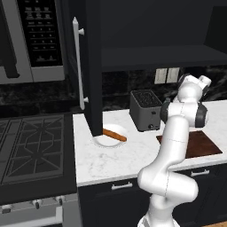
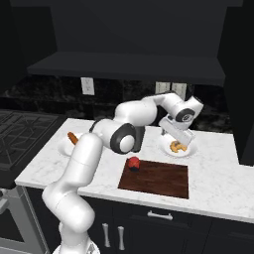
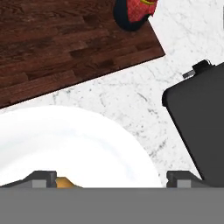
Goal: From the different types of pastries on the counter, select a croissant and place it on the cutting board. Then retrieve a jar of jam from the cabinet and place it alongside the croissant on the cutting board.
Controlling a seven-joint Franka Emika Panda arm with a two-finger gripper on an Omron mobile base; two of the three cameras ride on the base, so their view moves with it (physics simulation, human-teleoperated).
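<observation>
My gripper point(image 2: 175, 136) hangs open just above a white plate point(image 2: 189, 150) at the back right of the counter point(image 2: 218, 178). The golden croissant point(image 2: 177, 146) lies on that plate under the fingers. In the hand view the gripper point(image 3: 113, 179) spans the plate point(image 3: 78, 144), and a sliver of croissant point(image 3: 65, 182) peeks out beside the left fingertip point(image 3: 43, 178). The red jar of jam point(image 2: 133, 163) rests on the far left corner of the dark wooden cutting board point(image 2: 158, 179). The same jar point(image 3: 133, 11) and board point(image 3: 65, 48) show in the hand view.
The cabinet door point(image 1: 91, 66) with its white bar handle point(image 1: 76, 62) stands open over the counter's left part. Below it a stick pastry point(image 1: 114, 134) lies on another plate point(image 1: 106, 141). A dark toaster point(image 1: 145, 110) stands behind; the stove point(image 1: 31, 146) is left.
</observation>
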